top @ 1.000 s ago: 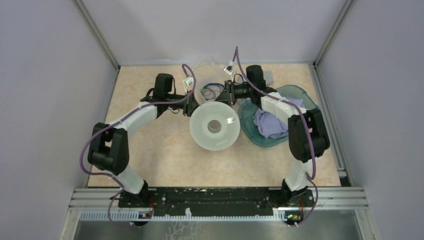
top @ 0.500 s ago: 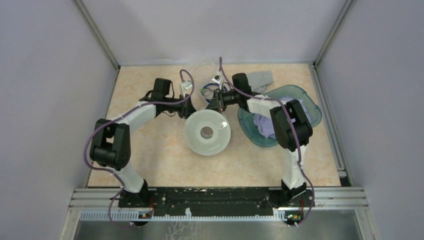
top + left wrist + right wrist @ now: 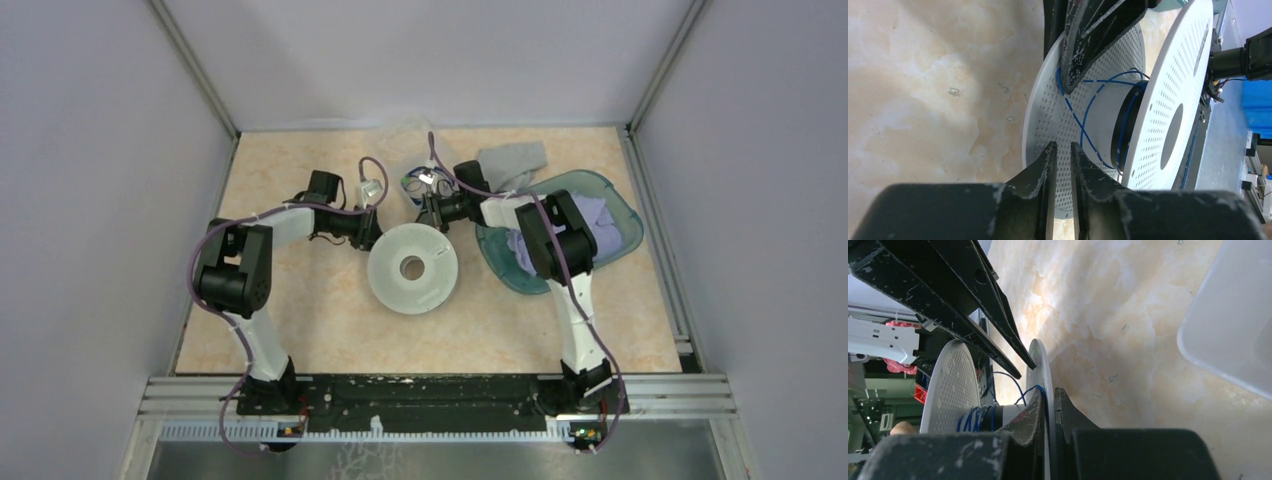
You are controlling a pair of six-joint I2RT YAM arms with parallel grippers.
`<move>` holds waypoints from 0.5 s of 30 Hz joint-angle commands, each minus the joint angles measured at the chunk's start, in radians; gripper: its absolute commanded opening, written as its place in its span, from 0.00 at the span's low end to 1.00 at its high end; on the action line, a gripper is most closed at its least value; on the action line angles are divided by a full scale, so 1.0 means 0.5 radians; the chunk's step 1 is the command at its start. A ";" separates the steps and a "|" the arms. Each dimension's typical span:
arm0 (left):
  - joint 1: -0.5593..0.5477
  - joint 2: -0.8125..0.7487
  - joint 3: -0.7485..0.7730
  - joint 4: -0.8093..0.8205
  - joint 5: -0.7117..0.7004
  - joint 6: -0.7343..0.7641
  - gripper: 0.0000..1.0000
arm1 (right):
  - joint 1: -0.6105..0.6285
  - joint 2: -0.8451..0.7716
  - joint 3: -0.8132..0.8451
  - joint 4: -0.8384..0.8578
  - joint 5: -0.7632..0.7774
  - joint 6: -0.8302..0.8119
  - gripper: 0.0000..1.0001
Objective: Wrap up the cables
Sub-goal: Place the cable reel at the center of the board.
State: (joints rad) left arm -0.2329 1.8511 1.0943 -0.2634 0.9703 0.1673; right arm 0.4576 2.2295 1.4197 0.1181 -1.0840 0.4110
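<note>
The pale grey spool [image 3: 440,275] lies near the table's middle, with perforated flanges [image 3: 1168,75] and a dark hub. Thin blue wire [image 3: 1083,130] runs around that hub [image 3: 973,417] and loops loosely between the flanges. I cannot make out the dark grey cables in any view. My right gripper [image 3: 437,217] reaches the spool's far edge and is shut on the rim of one flange [image 3: 1048,390]. My left gripper [image 3: 370,232] is at the spool's left edge. Its jaws [image 3: 1061,145] stand a narrow gap apart with nothing between them.
A small coil of blue wire with a green end [image 3: 420,182] lies behind the spool. A teal tray [image 3: 620,215] holding a purple cloth [image 3: 590,210] sits at the right. A grey cloth [image 3: 515,157] lies at the back.
The spool has moved left and down towards the table. Both arms followed it left. The left gripper's jaws have parted from shut to a narrow gap.
</note>
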 commanded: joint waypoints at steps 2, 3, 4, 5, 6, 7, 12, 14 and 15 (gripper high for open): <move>-0.068 -0.005 -0.041 -0.089 0.299 0.001 0.26 | -0.001 0.143 0.171 0.185 0.480 -0.167 0.00; -0.068 -0.003 -0.044 -0.083 0.306 -0.003 0.27 | -0.001 0.160 0.185 0.173 0.478 -0.170 0.00; -0.068 0.000 -0.046 -0.078 0.311 -0.004 0.28 | -0.001 0.175 0.202 0.154 0.480 -0.176 0.00; -0.066 0.005 -0.045 -0.075 0.305 -0.004 0.28 | -0.001 0.188 0.217 0.136 0.480 -0.180 0.00; -0.065 0.005 -0.047 -0.070 0.304 -0.003 0.29 | -0.001 0.201 0.230 0.125 0.480 -0.184 0.00; -0.062 0.009 -0.047 -0.064 0.305 -0.004 0.29 | -0.001 0.206 0.240 0.114 0.482 -0.194 0.00; -0.044 0.003 -0.045 -0.025 0.295 -0.029 0.30 | -0.004 0.237 0.281 0.041 0.507 -0.266 0.02; -0.035 -0.012 -0.043 -0.011 0.291 -0.033 0.31 | -0.004 0.243 0.300 -0.005 0.523 -0.309 0.04; -0.030 -0.022 -0.041 -0.008 0.288 -0.036 0.32 | -0.004 0.245 0.310 -0.037 0.536 -0.342 0.06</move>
State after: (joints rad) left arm -0.2264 1.8599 1.0782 -0.2558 0.9840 0.1894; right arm 0.4572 2.3112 1.5101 0.0429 -1.1408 0.3737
